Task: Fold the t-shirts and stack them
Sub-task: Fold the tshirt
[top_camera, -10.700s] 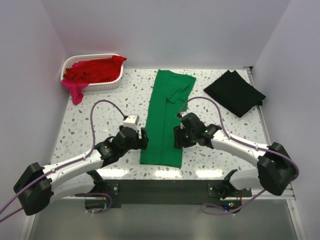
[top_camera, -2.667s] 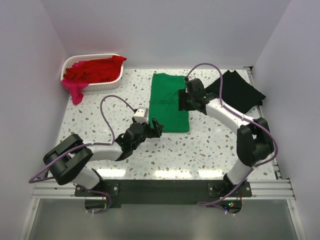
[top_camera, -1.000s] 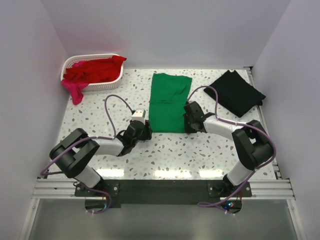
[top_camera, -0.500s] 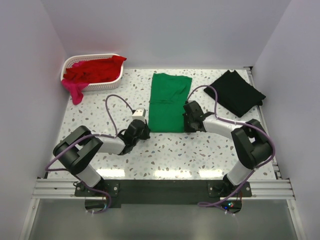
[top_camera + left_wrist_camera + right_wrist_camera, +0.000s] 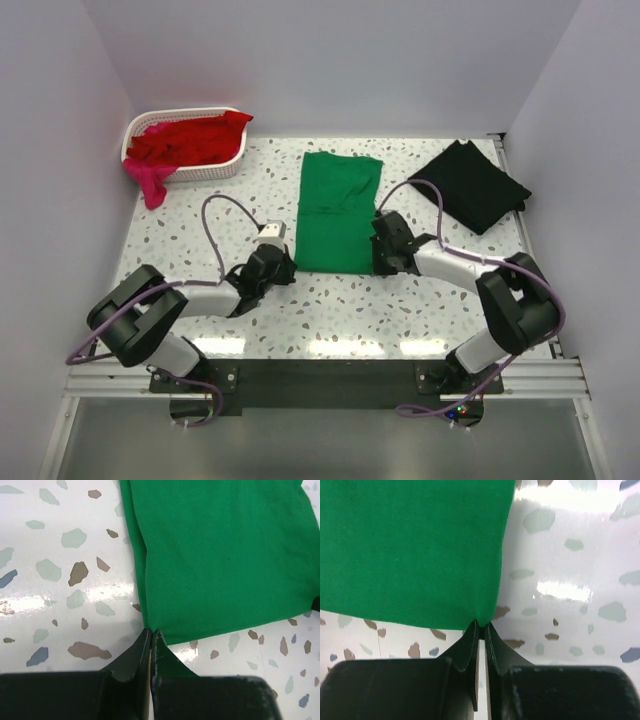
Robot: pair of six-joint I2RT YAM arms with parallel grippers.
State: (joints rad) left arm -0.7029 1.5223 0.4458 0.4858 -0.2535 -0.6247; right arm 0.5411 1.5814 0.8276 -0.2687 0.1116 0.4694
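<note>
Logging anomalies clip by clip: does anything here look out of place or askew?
Only the magenta-pink t-shirt hangs out of the white basket at its near-left corner, onto the table; the red t-shirts lie inside. The green t-shirt, pinched at its near corners by the left gripper and right gripper, and the black t-shirt lie flat.

- The bench carries a basket at its far left corner.
- A heap of t-shirts lies in the basket.
- A hanging t-shirt drapes over the basket's left near rim, down onto the bench.
- The middle t-shirt lies flat at the bench's centre, reaching from near the far edge towards the arms.
- The right t-shirt lies at the far right corner, well apart from the middle one.
- The left end effector pinches the middle t-shirt's near left corner.
- The right end effector pinches its near right corner, so the cloth lies between the two.
</note>
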